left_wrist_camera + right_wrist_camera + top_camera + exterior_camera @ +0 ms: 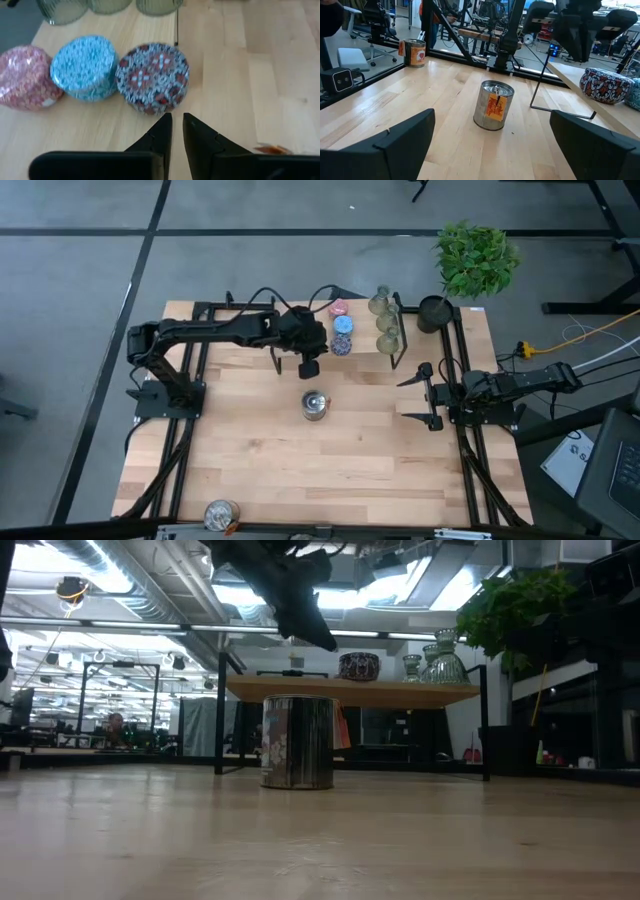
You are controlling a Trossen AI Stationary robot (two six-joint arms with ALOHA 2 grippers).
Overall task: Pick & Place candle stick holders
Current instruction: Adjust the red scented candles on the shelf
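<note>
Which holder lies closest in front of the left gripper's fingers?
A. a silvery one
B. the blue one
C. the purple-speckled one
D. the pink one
C. In the left wrist view the purple-speckled holder sits just beyond the left gripper, with the blue holder and pink holder farther aside.

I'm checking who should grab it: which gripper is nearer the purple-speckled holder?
Left. The left gripper hangs just beside the purple-speckled holder, on its table-centre side. The right gripper waits wide open near the table's right edge, well away.
</note>
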